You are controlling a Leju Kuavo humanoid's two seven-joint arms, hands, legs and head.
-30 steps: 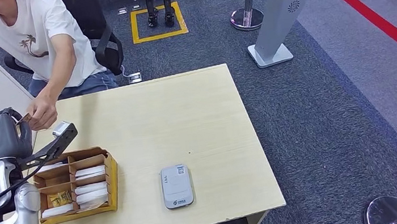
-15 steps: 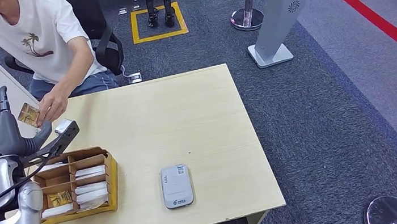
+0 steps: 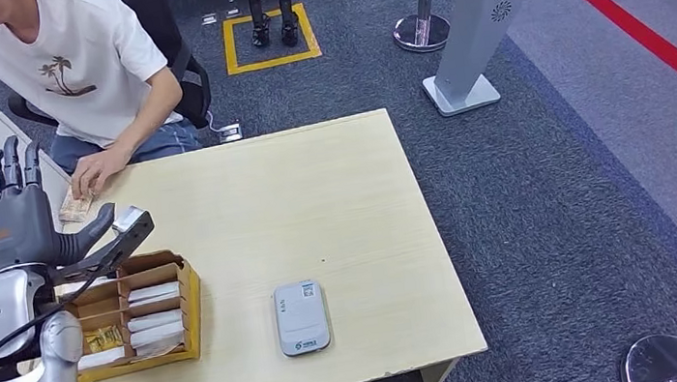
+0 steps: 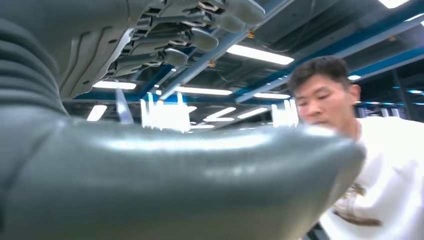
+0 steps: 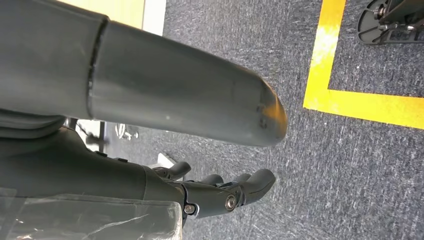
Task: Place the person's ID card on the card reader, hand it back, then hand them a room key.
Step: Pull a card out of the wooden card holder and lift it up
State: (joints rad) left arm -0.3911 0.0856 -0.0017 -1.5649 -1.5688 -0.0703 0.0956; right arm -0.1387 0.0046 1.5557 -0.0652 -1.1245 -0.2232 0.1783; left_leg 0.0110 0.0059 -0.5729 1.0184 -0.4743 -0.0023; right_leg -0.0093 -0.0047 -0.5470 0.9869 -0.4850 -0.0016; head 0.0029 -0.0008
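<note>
The left robot hand (image 3: 11,216) is hovering wide and empty while the person's hand (image 3: 96,170) is apparently laying the ID card (image 3: 75,206) on the far-left counter (image 3: 317,203), having just taken it from the robot.

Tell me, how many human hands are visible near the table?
1: the person's hand rests on a card at the table's far left corner. Their other hand may be hidden.

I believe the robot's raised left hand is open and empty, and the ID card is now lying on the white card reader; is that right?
Not quite. The left hand is indeed open and empty, but the ID card is not on the white card reader. The head view shows it at the table's far left edge, under the person's hand, while the reader's top is bare.
</note>
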